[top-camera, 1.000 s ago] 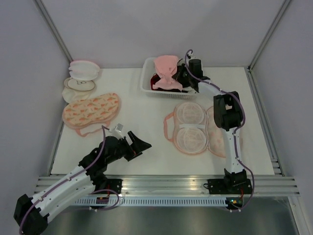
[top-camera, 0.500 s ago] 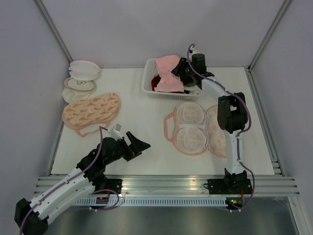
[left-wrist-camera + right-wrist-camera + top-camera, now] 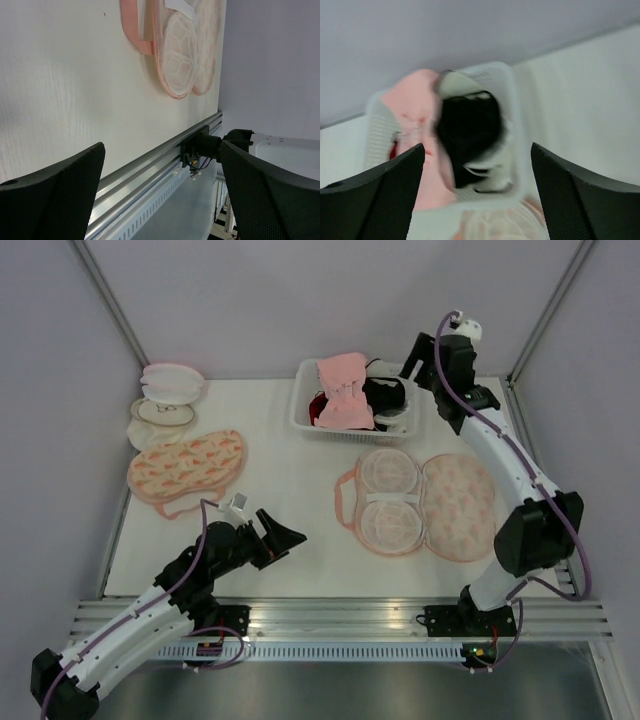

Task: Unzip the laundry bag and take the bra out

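Judging by the bag lying unzipped and empty in front of the basket, with the bra atop the basket's clothes, you seem finished: back your wide-open right claw away, while the left claw gapes idle.

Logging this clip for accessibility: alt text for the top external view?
The laundry bag lies unzipped and open on the white table, mesh lining up; the pale pink bra sits atop a white basket behind it. The right end effector hangs open above the basket's right end, the left end effector open over the table's near left.
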Robot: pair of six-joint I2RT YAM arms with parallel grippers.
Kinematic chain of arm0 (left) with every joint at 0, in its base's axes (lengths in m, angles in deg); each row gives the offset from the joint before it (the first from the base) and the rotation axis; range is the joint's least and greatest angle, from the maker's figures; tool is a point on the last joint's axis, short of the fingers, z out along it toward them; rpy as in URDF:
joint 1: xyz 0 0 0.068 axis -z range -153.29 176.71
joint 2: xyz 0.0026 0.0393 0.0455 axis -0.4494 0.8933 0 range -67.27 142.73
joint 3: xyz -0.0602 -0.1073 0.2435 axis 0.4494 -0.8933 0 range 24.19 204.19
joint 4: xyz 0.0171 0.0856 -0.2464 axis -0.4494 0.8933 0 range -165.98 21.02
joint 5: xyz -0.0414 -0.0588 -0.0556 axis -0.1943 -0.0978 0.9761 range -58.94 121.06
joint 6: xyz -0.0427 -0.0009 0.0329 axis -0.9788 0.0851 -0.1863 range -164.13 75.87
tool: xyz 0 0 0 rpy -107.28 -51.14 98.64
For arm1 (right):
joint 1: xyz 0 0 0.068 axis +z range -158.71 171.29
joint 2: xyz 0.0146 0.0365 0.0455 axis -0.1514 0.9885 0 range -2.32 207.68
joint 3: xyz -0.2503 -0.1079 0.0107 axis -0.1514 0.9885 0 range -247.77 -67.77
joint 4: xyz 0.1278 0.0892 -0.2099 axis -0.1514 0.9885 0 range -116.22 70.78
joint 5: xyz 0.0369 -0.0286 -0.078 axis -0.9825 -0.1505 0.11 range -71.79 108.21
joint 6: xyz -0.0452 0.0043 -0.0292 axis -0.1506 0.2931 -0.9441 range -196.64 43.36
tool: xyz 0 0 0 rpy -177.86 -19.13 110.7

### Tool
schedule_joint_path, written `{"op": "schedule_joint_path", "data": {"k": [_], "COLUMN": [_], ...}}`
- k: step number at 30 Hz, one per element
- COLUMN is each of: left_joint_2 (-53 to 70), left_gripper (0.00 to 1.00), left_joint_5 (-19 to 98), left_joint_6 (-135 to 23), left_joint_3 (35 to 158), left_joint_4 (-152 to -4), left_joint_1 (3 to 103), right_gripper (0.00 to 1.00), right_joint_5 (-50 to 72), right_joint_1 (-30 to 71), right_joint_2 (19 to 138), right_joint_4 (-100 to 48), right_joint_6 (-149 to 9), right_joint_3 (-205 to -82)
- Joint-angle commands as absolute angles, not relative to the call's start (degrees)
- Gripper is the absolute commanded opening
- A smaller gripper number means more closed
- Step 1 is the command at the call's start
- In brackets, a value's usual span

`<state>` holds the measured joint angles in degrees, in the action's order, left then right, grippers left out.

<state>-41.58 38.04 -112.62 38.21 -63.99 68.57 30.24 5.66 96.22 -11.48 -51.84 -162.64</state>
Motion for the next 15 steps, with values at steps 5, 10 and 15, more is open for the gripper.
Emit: {"op": "schedule_joint_path", "data": {"k": [5,10,15], "left_joint_2": [-41.5,-40.6,-40.0], "left_gripper": [1.00,1.00,1.00], "left_joint_5": [39.4,42.7,44.5], "left_joint_6": [-111.1,-111.9,-112.5], "left_joint_3": [37.0,35.1,33.7], "left_joint_4": [-65.3,-69.4,-73.1], "left_joint_1": [68.5,68.5,68.5], "right_gripper": [0.98,0.98,0.98], "right_joint_5": [51.6,45.3,40.9], "right_joint_1": [-3.5,-16.3,-21.3], "right_joint_2": [82.2,73.3,68.2], "right_joint_4": [5.5,2.9,2.3], "right_joint_6": [-45.7,-46.1,-46.0], "right_joint_3": [-138.2,-121.4,-113.3]}}
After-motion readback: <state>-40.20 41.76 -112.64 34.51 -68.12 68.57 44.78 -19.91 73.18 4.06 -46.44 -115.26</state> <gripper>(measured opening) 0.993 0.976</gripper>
